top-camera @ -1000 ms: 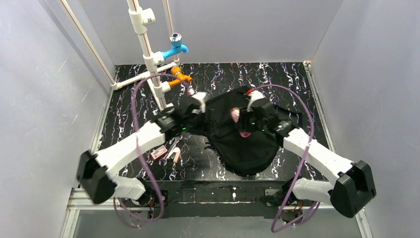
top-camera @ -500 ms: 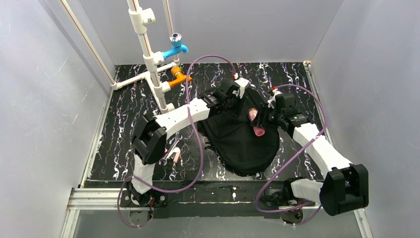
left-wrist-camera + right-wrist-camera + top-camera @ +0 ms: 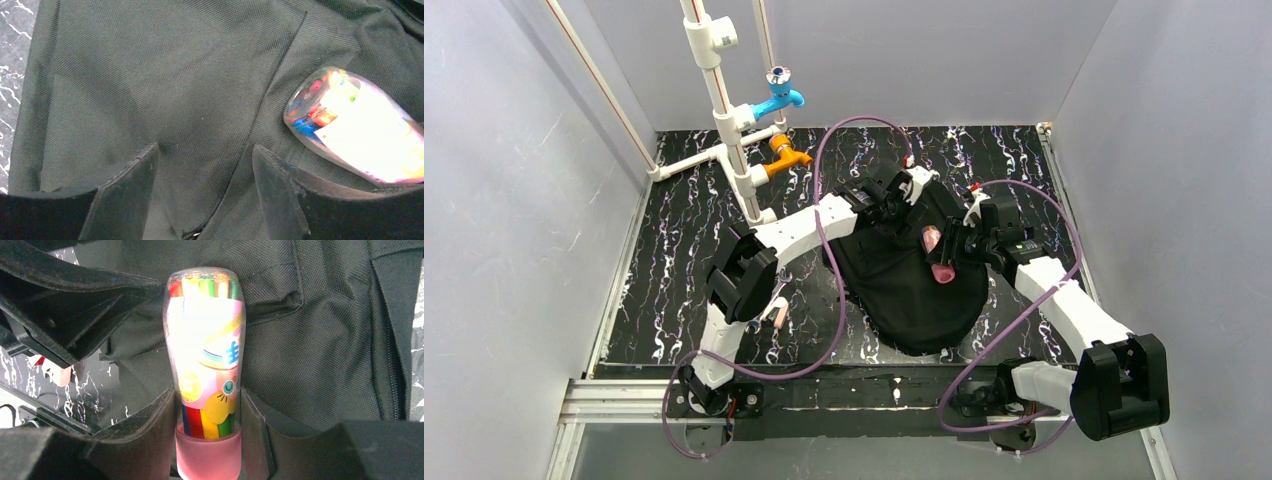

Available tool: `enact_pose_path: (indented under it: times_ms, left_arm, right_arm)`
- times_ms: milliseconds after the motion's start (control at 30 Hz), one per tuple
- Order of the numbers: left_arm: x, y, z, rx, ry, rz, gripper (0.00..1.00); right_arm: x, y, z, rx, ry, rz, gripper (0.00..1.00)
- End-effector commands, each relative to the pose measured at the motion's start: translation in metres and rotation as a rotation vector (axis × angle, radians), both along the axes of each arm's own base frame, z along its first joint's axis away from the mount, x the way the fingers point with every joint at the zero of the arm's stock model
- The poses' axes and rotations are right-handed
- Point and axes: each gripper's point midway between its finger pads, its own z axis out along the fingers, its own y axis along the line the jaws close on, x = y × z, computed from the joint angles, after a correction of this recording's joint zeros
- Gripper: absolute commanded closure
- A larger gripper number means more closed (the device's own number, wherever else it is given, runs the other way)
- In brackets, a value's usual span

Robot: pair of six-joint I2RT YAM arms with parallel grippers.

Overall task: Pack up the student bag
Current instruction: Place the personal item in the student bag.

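The student bag (image 3: 914, 300) is a large black backpack lying in the middle of the table; it fills the left wrist view (image 3: 150, 75) and the right wrist view (image 3: 325, 340). My left gripper (image 3: 896, 192) is at the bag's far end. Its fingers stand open (image 3: 205, 157) over the fabric, with a zipper seam running between them. My right gripper (image 3: 946, 248) is shut (image 3: 207, 392) on a clear tube of coloured pens (image 3: 206, 340) with a pink cap, held just above the bag. The tube also shows in the top view (image 3: 939, 260) and the left wrist view (image 3: 355, 135).
A white pipe stand (image 3: 724, 120) with a blue tap (image 3: 779, 98) and an orange tap (image 3: 786, 155) stands at the back left. Small items, one of them pink (image 3: 777, 316), lie on the marbled table (image 3: 674, 230) left of the bag. Grey walls close in both sides.
My left arm has stretched from the bag's left side to its far end. My right gripper has shifted right, still holding the tube.
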Motion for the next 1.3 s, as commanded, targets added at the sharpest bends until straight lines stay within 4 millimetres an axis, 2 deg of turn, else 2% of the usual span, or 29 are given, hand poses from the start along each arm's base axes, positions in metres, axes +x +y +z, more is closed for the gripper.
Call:
enact_pose_path:
  times_ms: [0,100,267,333,400,500,633,767,933,1000,1100,1167,1267]
  left_arm:
    - [-0.015,-0.002,0.004,-0.022,0.043,-0.073,0.29]
    - [-0.018,-0.001,-0.008,-0.007,0.071,-0.074,0.25]
    - [-0.007,0.001,-0.024,0.047,0.072,-0.04,0.28]
    - [-0.005,-0.001,-0.023,0.035,0.08,-0.03,0.33]
    - [-0.01,-0.005,-0.015,-0.01,0.097,-0.034,0.34]
    - [-0.025,-0.017,0.001,-0.128,0.154,-0.095,0.45]
    - [-0.052,-0.03,0.016,-0.26,0.325,-0.138,0.63]
    - [-0.074,-0.042,0.026,-0.404,0.482,-0.174,0.62]
    - [-0.093,-0.047,0.017,-0.439,0.615,-0.19,0.65]
    - [-0.098,-0.046,0.016,-0.447,0.616,-0.191,0.67]
    - [-0.109,-0.051,0.025,-0.473,0.567,-0.23,0.69]
    - [-0.118,-0.055,0.029,-0.481,0.515,-0.279,0.67]
    - [-0.124,-0.06,0.024,-0.486,0.529,-0.298,0.62]
  right_arm:
    - [0.004,0.008,0.013,0.057,-0.053,0.026,0.99]
    - [0.004,0.011,0.016,0.069,-0.06,0.033,0.99]
    - [0.002,0.011,0.018,0.073,-0.063,0.041,0.99]
    - [0.0,0.011,0.018,0.074,-0.063,0.046,0.99]
    - [-0.002,0.011,0.018,0.074,-0.062,0.046,0.99]
    - [0.0,0.01,0.025,0.075,-0.075,0.032,0.99]
    - [0.012,0.005,0.042,0.063,-0.083,-0.031,0.99]
    - [0.019,-0.003,0.04,0.035,-0.064,-0.089,0.99]
    - [0.017,-0.017,0.023,0.033,-0.027,-0.185,0.99]
    - [0.016,-0.015,0.019,0.058,-0.016,-0.191,0.99]
    - [0.015,-0.015,0.016,0.077,-0.007,-0.209,0.99]
    - [0.015,-0.016,0.017,0.082,-0.015,-0.219,0.99]
    - [0.012,-0.018,0.012,0.081,-0.015,-0.23,0.99]
